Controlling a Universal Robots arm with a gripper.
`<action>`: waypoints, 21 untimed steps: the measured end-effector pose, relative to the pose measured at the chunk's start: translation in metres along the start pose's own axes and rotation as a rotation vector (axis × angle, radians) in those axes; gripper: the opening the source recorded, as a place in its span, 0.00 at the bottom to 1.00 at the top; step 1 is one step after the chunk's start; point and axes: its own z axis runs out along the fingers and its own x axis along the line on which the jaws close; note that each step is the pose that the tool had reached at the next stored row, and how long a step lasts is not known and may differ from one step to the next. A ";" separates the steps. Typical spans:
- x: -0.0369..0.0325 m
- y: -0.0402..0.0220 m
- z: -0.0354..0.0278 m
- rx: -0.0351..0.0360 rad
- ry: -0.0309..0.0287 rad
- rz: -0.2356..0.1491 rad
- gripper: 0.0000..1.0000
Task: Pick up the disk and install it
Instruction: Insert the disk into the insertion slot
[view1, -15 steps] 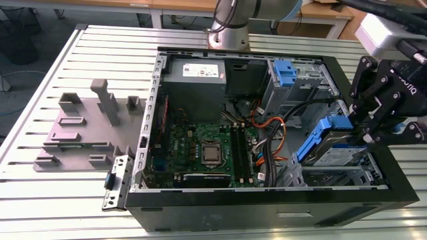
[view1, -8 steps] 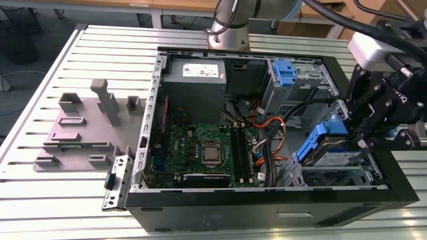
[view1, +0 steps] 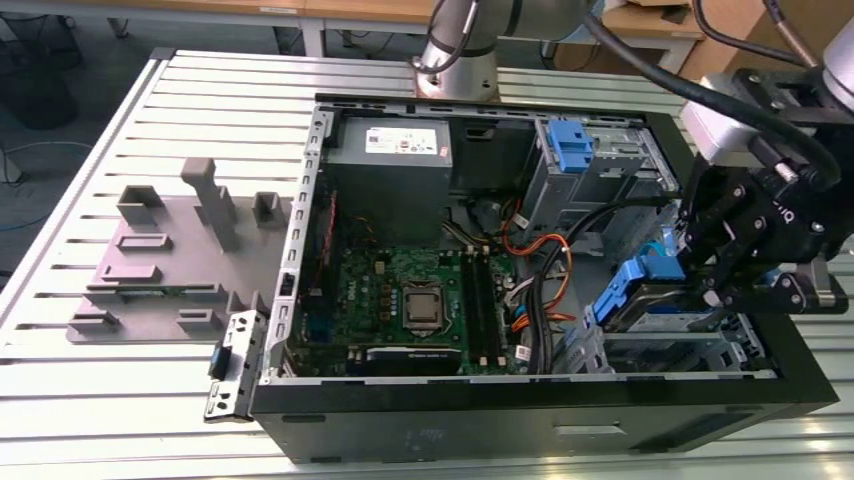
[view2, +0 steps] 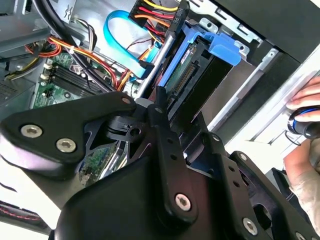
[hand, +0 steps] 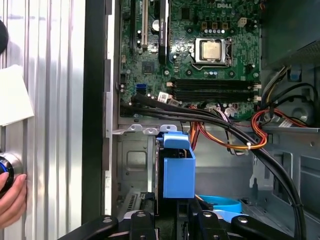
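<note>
The disk (view1: 638, 292) stands on edge, tilted, in the metal drive cage at the exterior view's right end of the open computer case (view1: 534, 425). Its blue carrier rails (hand: 178, 170) wrap its edges, and its connector edge (view2: 187, 76) faces the cables. My black gripper (view1: 705, 280) hangs over that cage with its fingers (view2: 161, 102) clamped on the sides of the disk. In the first wrist view the gripper (hand: 175, 212) sits just behind the blue carrier. The disk's label face is hidden.
Black, orange and blue cables (view1: 541, 255) run close beside the cage. The motherboard (view1: 400, 300), a grey power supply (view1: 394, 145) and a fixed blue bracket (view1: 570, 150) lie inside the case. A grey fixture (view1: 167, 250) stands on the slatted table. A person's hand (view2: 306, 107) rests outside the case.
</note>
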 end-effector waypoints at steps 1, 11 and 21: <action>0.0000 0.0000 0.0020 -0.0001 0.0000 0.000 0.35; 0.0003 -0.0003 0.0157 -0.0013 0.0002 0.000 0.35; 0.0006 -0.0005 0.0284 -0.0021 0.0005 0.000 0.35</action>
